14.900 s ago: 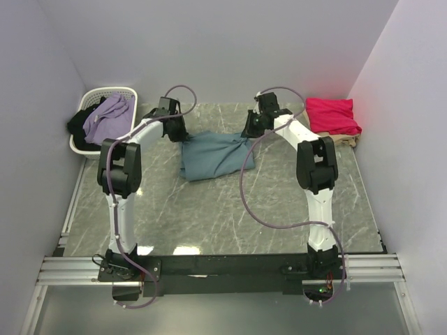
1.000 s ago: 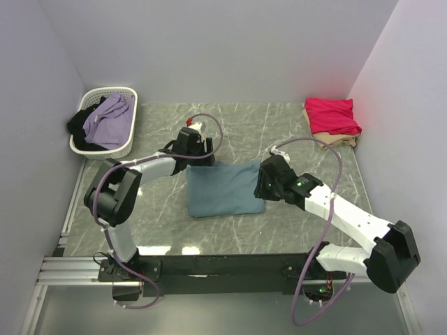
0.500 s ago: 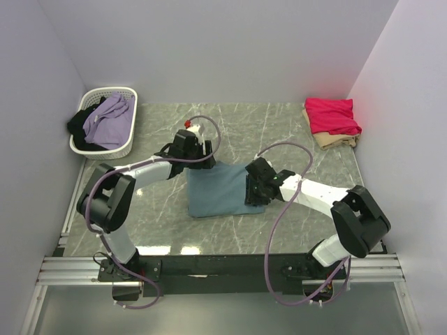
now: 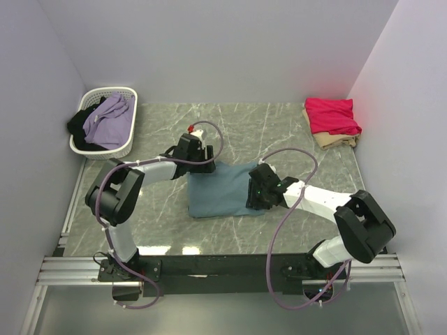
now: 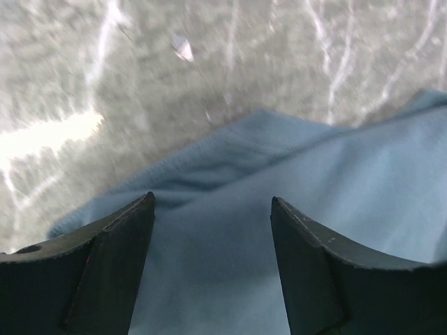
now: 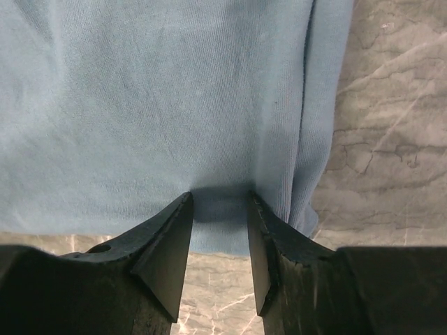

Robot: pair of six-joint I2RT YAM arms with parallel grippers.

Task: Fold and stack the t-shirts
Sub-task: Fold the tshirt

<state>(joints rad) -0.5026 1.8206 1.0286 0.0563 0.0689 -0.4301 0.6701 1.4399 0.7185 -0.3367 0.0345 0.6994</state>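
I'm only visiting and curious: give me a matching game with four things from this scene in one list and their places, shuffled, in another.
Things:
1. teal-blue t-shirt
2. crimson-pink t-shirt
3. beige t-shirt
4. white basket

Places:
A. far left corner
B. underneath another shirt
C. in the middle, folded flat
D. on top of the far-right pile

Pairs: 1-C, 2-D, 3-B, 4-A

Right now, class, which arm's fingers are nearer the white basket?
Left. The left fingers are at the far left corner of the teal shirt, the side toward the basket. The right fingers are at the shirt's right edge, across it from the basket.
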